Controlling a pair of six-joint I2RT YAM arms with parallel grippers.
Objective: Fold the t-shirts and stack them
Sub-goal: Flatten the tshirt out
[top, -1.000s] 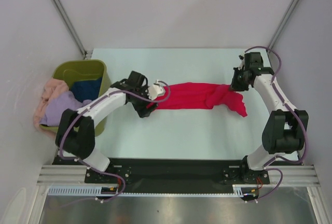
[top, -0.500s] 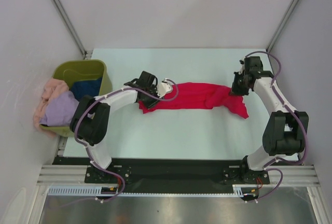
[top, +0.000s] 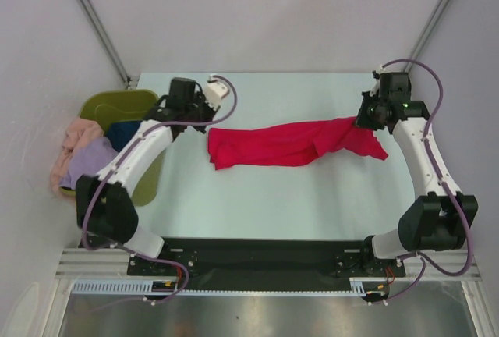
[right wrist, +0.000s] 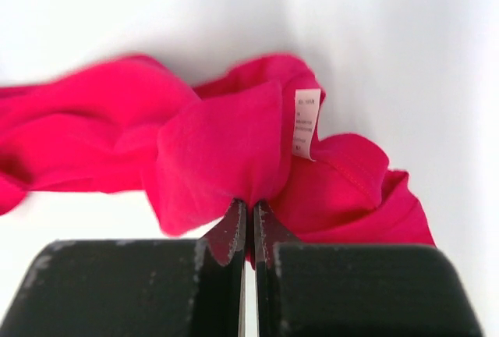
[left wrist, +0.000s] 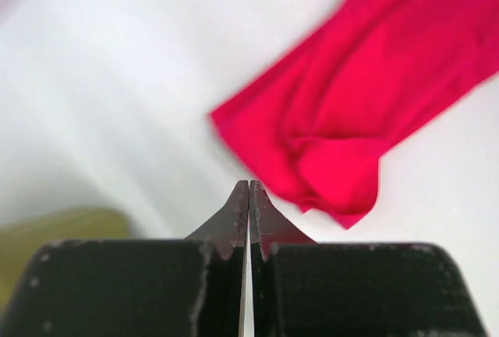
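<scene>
**A:** First item?

**B:** Red t-shirt (top: 288,143). It lies on the table (top: 312,204), bunched into one long crumpled band and not yet folded. Its long axis runs left to right across the table.

**A:** Its ends?

**B:** The right end is held by the right gripper (top: 368,117). The fingers are pinched tight on a fold of the red cloth just beside the neck label (right wrist: 306,124), so the collar is at that end. The left end lies loose on the table with nothing holding it.

**A:** Left gripper?

**B:** Left gripper (top: 201,112): fingers pressed together with nothing between them. It sits on the far side of the shirt's loose end, near it but not touching. In the left wrist view that end shows just beyond the fingertips and off to the right.

**A:** Which arm suits the free end?

**B:** The left, in my judgement, as it is much the nearer. It would have to part its fingers first, then come toward the near edge and down onto the cloth. A pull away from the right gripper, along the long axis, should draw the band flat.

**A:** Remaining stock?

**B:**
- Lavender t-shirt (top: 86,167), heaped at the olive-green tub (top: 117,103).
- Peach-pink t-shirt (top: 78,133), heaped beside it.
- Dark blue t-shirt (top: 129,130), inside the tub.

The tub stands at the table's left edge, well apart from the red shirt. No stack has been started.
</scene>
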